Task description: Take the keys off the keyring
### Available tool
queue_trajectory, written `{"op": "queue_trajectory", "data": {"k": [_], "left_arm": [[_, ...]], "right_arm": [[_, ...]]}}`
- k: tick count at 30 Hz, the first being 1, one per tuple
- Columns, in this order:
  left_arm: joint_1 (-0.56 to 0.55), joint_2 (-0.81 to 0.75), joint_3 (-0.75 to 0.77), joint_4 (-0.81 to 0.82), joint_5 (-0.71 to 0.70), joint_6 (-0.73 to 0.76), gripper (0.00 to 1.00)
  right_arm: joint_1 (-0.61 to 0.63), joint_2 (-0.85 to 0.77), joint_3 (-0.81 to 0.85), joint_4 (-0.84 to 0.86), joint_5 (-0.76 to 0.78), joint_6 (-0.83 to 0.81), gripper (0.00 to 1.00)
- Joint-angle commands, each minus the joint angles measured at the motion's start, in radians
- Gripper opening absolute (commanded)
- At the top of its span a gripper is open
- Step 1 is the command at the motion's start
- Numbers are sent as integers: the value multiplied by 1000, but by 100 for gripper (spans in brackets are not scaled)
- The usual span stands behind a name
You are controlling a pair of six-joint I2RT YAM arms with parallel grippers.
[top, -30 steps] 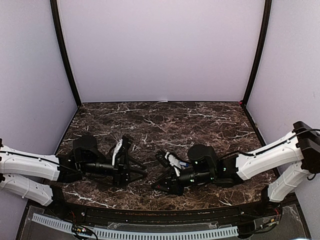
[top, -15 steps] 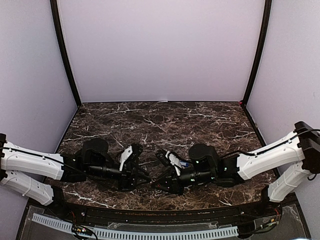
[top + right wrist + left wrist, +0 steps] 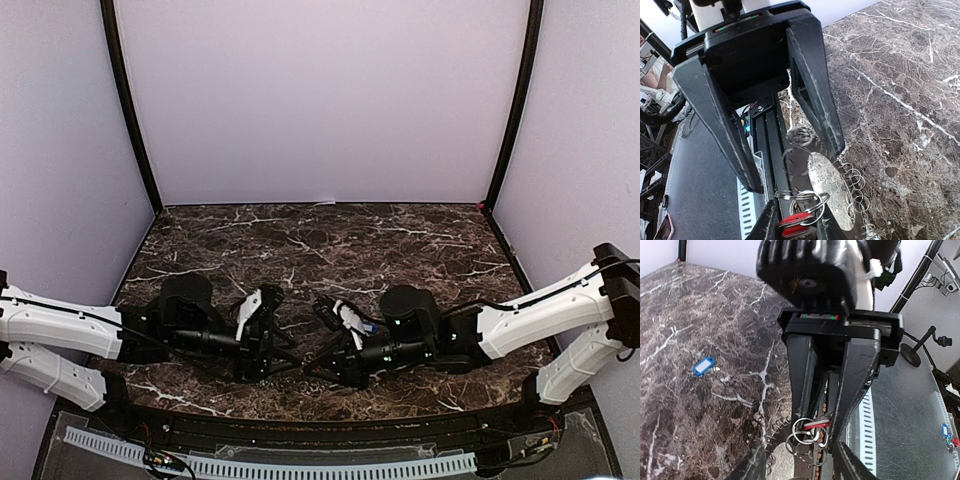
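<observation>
My right gripper (image 3: pixel 796 229) is shut on the red key (image 3: pixel 796 224) at the table's near edge, and small split rings hang from the key. The left wrist view also shows the red key (image 3: pixel 817 424) between the right gripper's fingertips. A dark oval outline shows on the marble just beyond it; its toothed edge (image 3: pixel 771 437) shows in the left wrist view. My left gripper (image 3: pixel 801 467) is open, its fingers (image 3: pixel 832 135) straddling the split rings from the other side. The blue key (image 3: pixel 704 366) lies loose on the marble. From above, both grippers (image 3: pixel 300 362) meet nose to nose.
A string of small split rings (image 3: pixel 856 184) lies along the dark outline's far side. A black rail and a white perforated strip (image 3: pixel 300 466) run just past the table's near edge. Black frame posts (image 3: pixel 128 110) and pale walls close the sides and back.
My left gripper has shifted only slightly and opened a little wider. The right gripper has hardly moved and still holds the red key.
</observation>
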Motion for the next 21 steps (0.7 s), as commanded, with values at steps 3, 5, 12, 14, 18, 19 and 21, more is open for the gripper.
{"op": "queue_trajectory", "data": {"k": [3, 5, 12, 14, 18, 19, 21], "left_arm": [[-22, -58, 7, -34, -7, 67, 48], [-36, -53, 19, -69, -27, 96, 45], [-69, -16, 42, -116, -64, 154, 40], [-92, -4, 55, -120, -104, 176, 40], [-145, 8, 65, -111, -234, 228, 38], [-153, 7, 64, -103, -254, 239, 38], [-160, 2, 55, -84, -276, 255, 37]], "right_arm": [[1, -53, 12, 29, 21, 5, 14], [0, -55, 15, 23, 29, 10, 14], [1, -51, 23, 14, 26, 21, 14], [-2, -51, 24, 13, 21, 23, 14], [-4, -49, 28, 14, 10, 34, 14], [-5, -49, 28, 17, 7, 39, 14], [-12, -56, 27, 22, 0, 54, 14]]}}
